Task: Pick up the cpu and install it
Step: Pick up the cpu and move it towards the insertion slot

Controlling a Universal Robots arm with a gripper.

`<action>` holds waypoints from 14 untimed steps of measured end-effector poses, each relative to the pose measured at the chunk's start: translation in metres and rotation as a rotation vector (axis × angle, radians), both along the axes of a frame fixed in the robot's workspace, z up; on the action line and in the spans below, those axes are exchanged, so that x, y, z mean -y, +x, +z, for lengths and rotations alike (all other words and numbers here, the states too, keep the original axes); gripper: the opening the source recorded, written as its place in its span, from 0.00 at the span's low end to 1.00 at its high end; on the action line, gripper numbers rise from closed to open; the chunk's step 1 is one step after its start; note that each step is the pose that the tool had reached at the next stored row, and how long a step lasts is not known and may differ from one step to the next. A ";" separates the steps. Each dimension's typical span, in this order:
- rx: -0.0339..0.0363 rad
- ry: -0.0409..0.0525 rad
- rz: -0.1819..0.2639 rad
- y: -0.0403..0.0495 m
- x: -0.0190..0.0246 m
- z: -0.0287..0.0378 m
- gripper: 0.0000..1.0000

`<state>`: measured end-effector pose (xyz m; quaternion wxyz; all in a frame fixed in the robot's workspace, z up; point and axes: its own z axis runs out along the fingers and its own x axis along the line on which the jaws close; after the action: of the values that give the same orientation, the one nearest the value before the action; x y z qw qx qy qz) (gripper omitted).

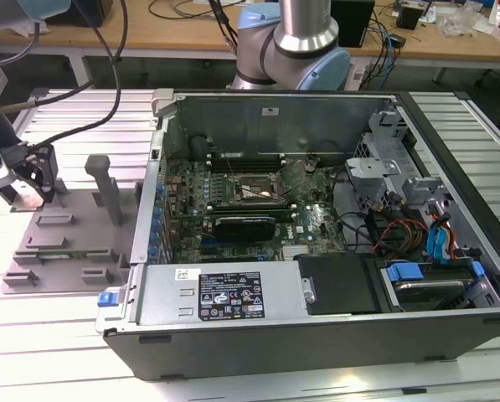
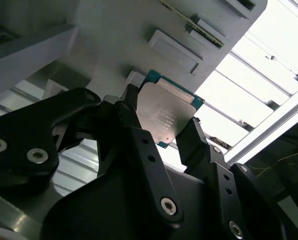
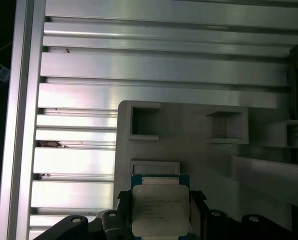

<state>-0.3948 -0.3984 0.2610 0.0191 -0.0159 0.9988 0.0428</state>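
The cpu [image 2: 166, 114], a flat square chip with a silver-grey top and a thin green rim, sits between my black fingers [image 2: 131, 107] in both wrist views. My gripper [image 3: 160, 207] is shut on the cpu [image 3: 160, 210], one finger on each opposite edge. It hangs just over the grey fixture plate [image 3: 188, 150], beside a rectangular recess. In the exterior view my gripper [image 1: 33, 180] is at the far left, over the fixture plate [image 1: 65, 243]. The motherboard socket [image 1: 251, 191] lies inside the open computer case [image 1: 317, 335], well off to the exterior view's right.
A grey upright post [image 1: 107, 188] rises from the fixture plate between my gripper and the case's side wall [image 1: 149, 209]. The plate carries several raised blocks and slots. Everything rests on a slatted aluminium table [image 1: 57, 352]. Cables and drive bays crowd the case's right half.
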 end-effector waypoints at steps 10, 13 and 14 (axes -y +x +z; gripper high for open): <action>0.0000 0.0136 0.000 0.0000 0.0000 0.0092 0.55; 0.0001 0.0161 0.000 0.0000 0.0000 0.0117 0.55; 0.0000 0.0167 0.000 0.0000 0.0000 0.0126 0.55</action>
<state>-0.3948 -0.3984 0.2737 0.0192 -0.0157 0.9984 0.0512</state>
